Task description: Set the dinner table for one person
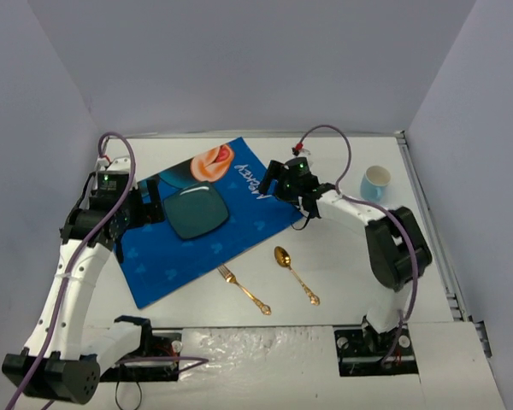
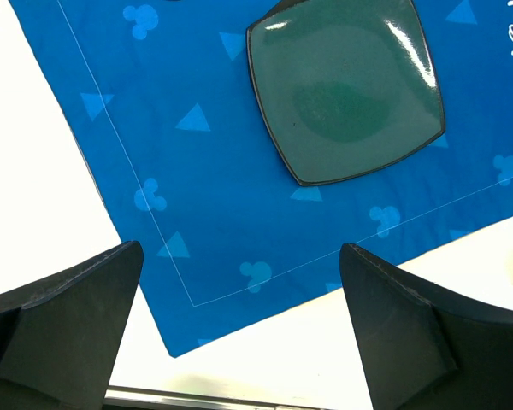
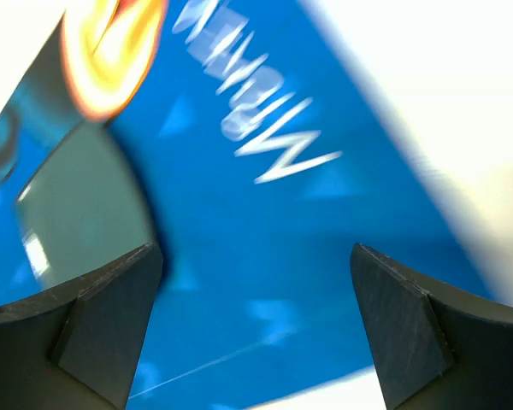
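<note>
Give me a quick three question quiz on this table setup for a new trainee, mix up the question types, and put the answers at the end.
1. Multiple choice: what sits on the blue placemat? A) a knife B) the green plate C) a bowl
2. True or false: the gold fork and gold spoon lie on the bare dinner table, off the placemat.
3. Fill in: the blue cup stands on the robot's ___ side.
Key: 1 B; 2 true; 3 right.
</note>
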Controlling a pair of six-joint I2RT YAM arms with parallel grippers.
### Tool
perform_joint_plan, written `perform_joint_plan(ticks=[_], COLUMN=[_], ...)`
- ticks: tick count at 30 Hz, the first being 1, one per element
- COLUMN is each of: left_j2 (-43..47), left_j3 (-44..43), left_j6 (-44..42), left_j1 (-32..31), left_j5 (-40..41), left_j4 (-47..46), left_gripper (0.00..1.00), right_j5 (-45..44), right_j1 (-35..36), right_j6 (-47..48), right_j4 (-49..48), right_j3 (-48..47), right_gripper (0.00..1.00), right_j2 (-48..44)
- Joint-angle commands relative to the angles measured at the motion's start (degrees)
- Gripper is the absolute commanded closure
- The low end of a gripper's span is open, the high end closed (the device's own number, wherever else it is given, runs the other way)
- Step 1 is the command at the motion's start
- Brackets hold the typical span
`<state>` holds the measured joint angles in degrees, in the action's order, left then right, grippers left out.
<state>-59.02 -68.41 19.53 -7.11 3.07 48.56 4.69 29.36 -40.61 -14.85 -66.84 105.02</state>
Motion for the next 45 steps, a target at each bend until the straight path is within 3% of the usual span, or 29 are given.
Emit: perform_joint_plan(ticks=[1, 4, 10, 18, 33, 45], left_j2=[-0.16, -0.76, -2.62, -3.93, -4.1, -3.64], left_j3=[0.19, 0.47, 0.26, -0.06, 0.17, 0.38], left_j6=[-0.94, -0.89, -0.9, -1.0, -1.18, -1.24], left_j1=[0.17, 0.17, 0.0, -0.45, -0.97, -0.97], left_j5=[-0.15, -1.16, -2.64, -3.17, -4.67, -4.39], left_j4=[-2.85, -3.3, -3.88, -4.52, -4.53, -4.17], left_gripper=[0.03, 0.03, 0.03, 0.03, 0.03, 0.03], right_j5=[-18.3, -23.67, -24.79, -18.36, -10.56, -6.03], right_j1=[-5.34, -9.61, -20.97, -31.78, -34.95, -36.47], right_j6=[13.13, 16.44, 17.97, 22.14, 32.6, 36.44], right_j4=[11.9, 16.97, 19.22, 17.21, 4.44, -5.41], right_j3=[0.96, 2.65, 7.15, 8.72, 8.74, 14.27], right_gripper=[0.11, 0.11, 0.12, 0.14, 0.39, 0.46], right_j2=[-14.18, -19.23, -26.07, -23.53, -14.63, -13.71])
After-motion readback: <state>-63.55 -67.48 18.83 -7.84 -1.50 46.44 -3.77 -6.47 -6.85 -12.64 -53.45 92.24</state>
